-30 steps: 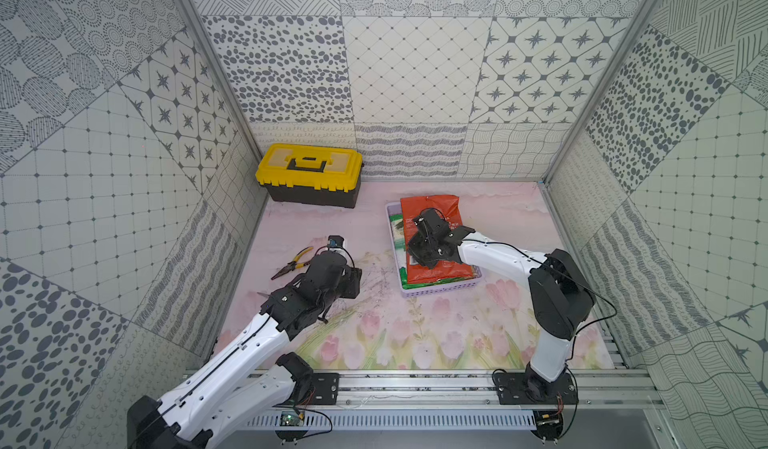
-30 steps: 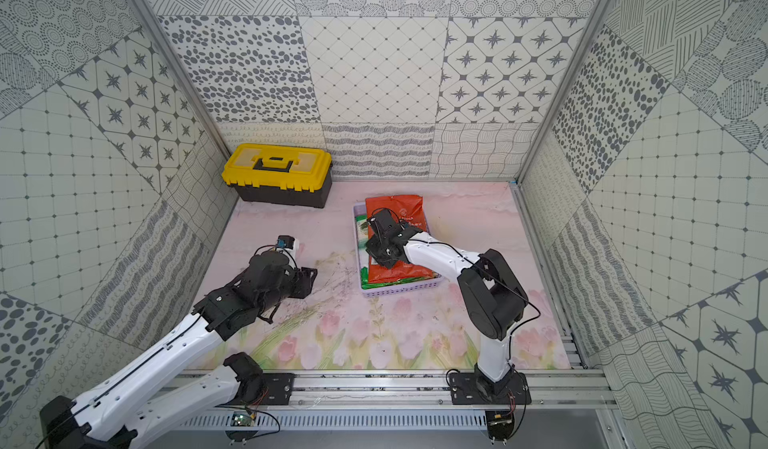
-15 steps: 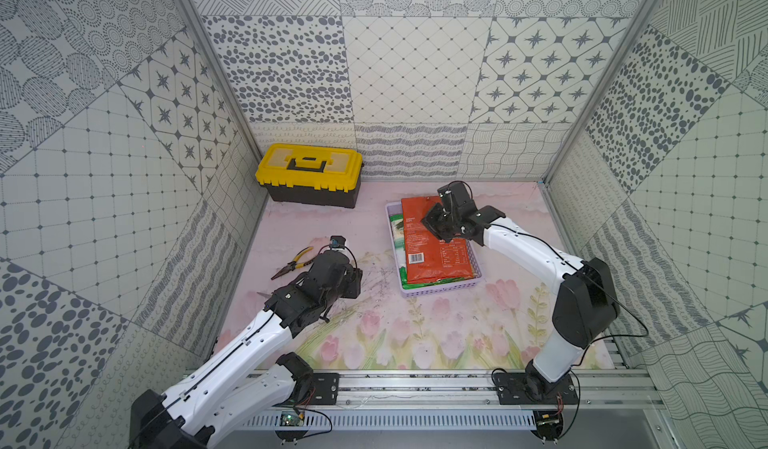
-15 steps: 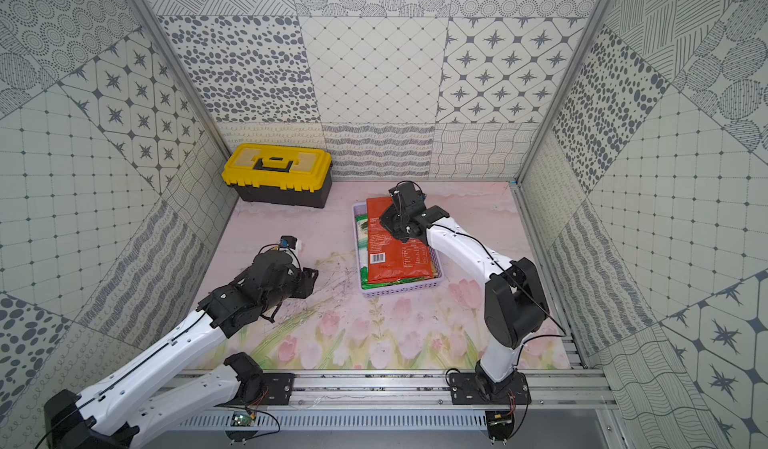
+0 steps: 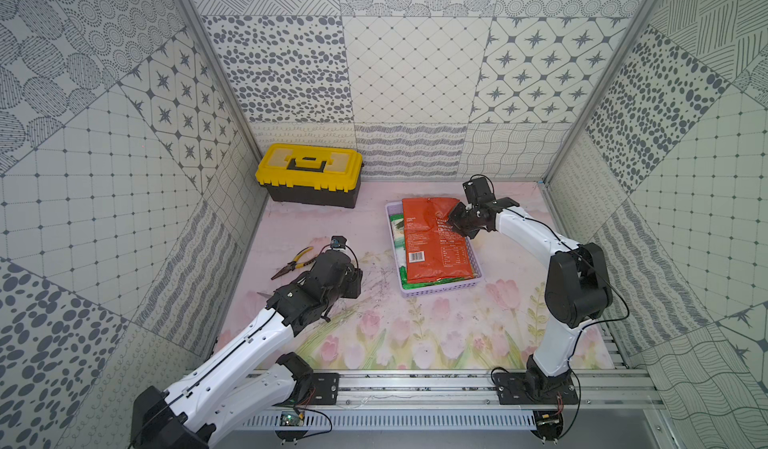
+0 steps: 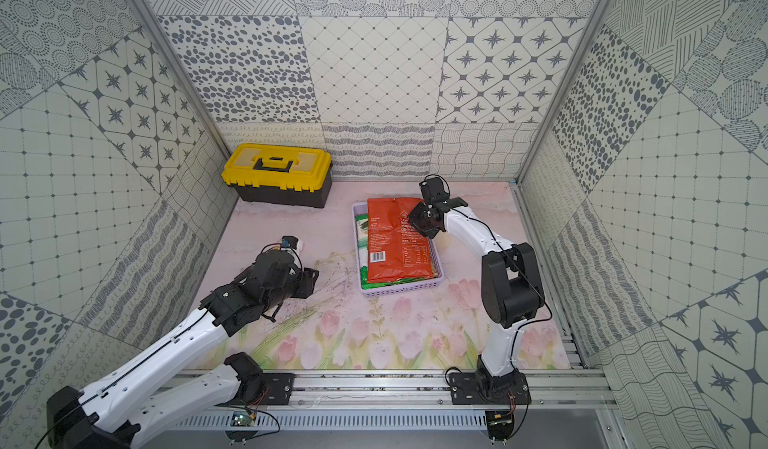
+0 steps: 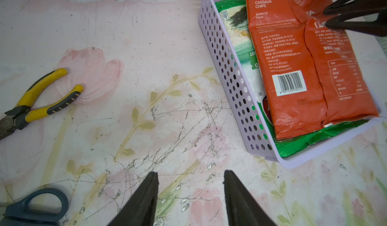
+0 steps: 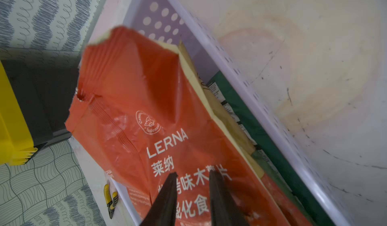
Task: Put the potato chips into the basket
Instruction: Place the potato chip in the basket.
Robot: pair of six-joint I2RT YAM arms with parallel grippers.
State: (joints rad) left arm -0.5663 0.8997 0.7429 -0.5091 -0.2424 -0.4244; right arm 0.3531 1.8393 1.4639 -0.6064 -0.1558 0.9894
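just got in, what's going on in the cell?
All visible chip bags sit stacked in the lavender basket, the orange-red bag on top. The right gripper is poised over that bag's far end, jaws slightly apart, apparently gripping nothing. The left gripper is open and empty above the mat, near the pliers and scissors.

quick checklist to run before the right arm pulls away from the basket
1. Orange-red crinkly chip bag in lavender perforated plastic basket: ok, topmost, far end curled up.
2. Right gripper free of the bag: jaws apart above it; contact cannot tell.
3. Chip bags lying outside the basket: none seen, ok.
4. Left gripper open, empty: ok.
5. Yellow-handled pliers clear of basket: ok.
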